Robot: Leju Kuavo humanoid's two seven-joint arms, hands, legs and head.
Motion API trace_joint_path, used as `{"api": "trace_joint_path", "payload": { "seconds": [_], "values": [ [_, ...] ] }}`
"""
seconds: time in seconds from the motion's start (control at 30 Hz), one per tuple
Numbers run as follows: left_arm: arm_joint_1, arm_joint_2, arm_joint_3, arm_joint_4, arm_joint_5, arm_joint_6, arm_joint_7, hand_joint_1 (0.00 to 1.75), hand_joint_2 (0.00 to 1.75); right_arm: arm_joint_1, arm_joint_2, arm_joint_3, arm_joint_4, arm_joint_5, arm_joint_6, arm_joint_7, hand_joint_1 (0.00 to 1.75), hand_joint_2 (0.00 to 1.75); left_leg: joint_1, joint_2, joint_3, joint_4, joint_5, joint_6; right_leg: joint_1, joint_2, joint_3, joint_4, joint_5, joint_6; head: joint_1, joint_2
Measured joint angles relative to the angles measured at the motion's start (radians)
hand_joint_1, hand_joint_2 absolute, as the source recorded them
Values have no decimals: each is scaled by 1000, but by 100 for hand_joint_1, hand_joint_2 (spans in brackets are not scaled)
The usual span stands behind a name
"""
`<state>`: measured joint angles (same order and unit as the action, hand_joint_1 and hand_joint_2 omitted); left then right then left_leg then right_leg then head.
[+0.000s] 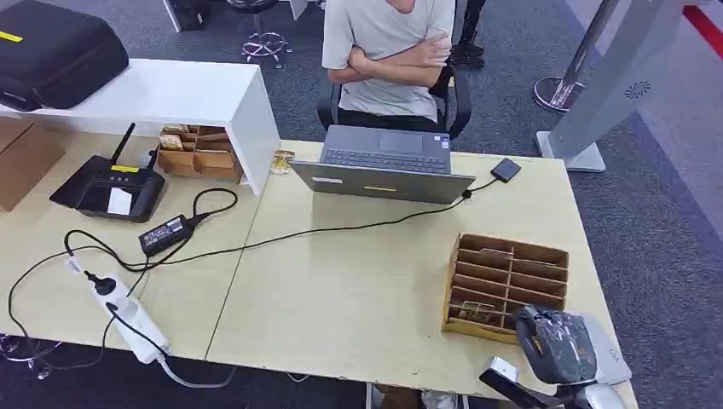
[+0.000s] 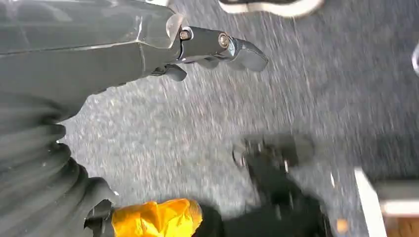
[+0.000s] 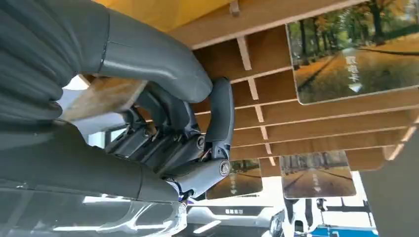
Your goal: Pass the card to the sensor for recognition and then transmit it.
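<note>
The right hand (image 3: 163,133) has a fat grey thumb, dark fingers with small round screws, and a grey ribbed cover like a bendy hose behind it. The left hand (image 2: 197,47) has a smooth grey shell, shiny screws and dark rounded fingers (image 2: 249,54).

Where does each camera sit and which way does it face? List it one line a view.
Head view: high on the body, looking forward and down at the table, laptop, wooden card rack; right hand shows.
Left wrist view: behind the left hand, facing grey carpet.
Right wrist view: behind the right hand, facing the rack and its cards.
Shared: head and right wrist views both show rack and right hand.
</note>
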<state>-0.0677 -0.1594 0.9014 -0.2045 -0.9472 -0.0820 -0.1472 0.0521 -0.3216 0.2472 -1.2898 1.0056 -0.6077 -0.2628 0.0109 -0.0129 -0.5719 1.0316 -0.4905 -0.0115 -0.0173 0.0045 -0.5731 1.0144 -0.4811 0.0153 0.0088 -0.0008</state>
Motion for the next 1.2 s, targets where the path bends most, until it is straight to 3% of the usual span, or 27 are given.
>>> {"api": "trace_joint_path", "payload": {
  "seconds": [0.2, 0.93, 1.2],
  "values": [
    [2, 31, 0, 0, 1, -1, -3, 0, 175, -8, 0, 2, 7, -1, 0, -3, 175, 175, 0, 0, 0, 0, 0, -1, 0, 0, 0, 0, 0, 0, 0, 0],
    [2, 35, 0, 0, -8, 5, -9, 0, 175, 5, 0, 0, -3, -2, -15, -4, 175, 175, 0, 0, 0, 1, 0, 0, 0, 0, 1, 0, 0, 0, 0, 0],
    [2, 35, 0, 0, -13, 8, -9, 0, 175, 39, -2, -10, -76, -4, -27, -5, 175, 175, 0, 0, -1, 1, 0, 0, 0, 0, 0, 0, 0, 0, 0, 0]
  ]
}}
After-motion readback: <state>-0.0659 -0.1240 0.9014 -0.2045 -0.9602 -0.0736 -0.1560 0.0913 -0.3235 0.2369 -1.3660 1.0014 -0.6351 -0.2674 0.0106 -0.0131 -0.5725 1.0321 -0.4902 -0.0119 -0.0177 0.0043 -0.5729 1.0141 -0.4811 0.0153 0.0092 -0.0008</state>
